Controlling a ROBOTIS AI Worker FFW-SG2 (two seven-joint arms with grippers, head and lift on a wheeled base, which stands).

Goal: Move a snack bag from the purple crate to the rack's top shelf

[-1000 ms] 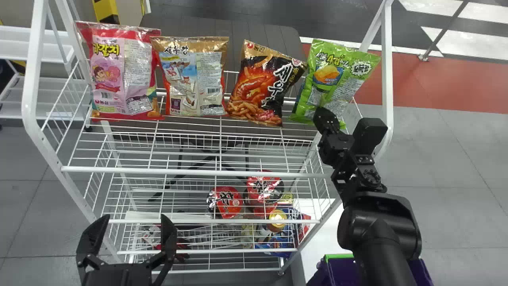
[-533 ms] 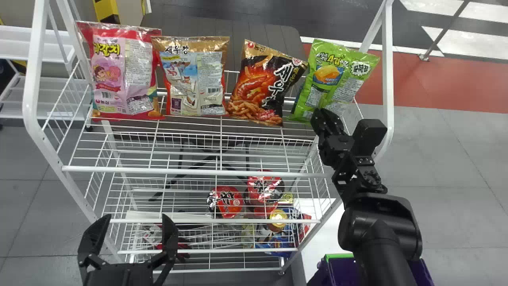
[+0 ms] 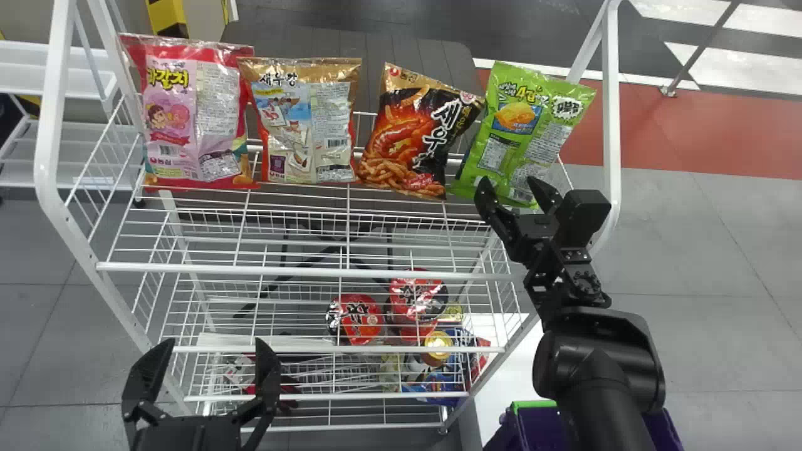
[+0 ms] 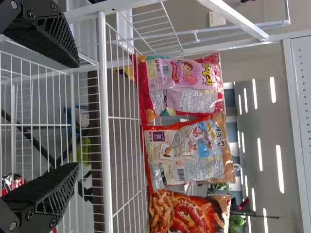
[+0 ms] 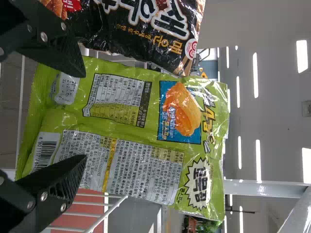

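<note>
2-fingered black right gripper (image 3: 508,181) just spread apart, so glossy green snack bag (image 3: 517,134) likely placed on white wire top shelf (image 3: 301,270).

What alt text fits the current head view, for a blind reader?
The robot's open right hand is at the lower end of a green snack bag, rightmost of four on the top shelf of a white wire rack. Its left hand, also open, is at lower left, and a purple crate at lower right.
</note>
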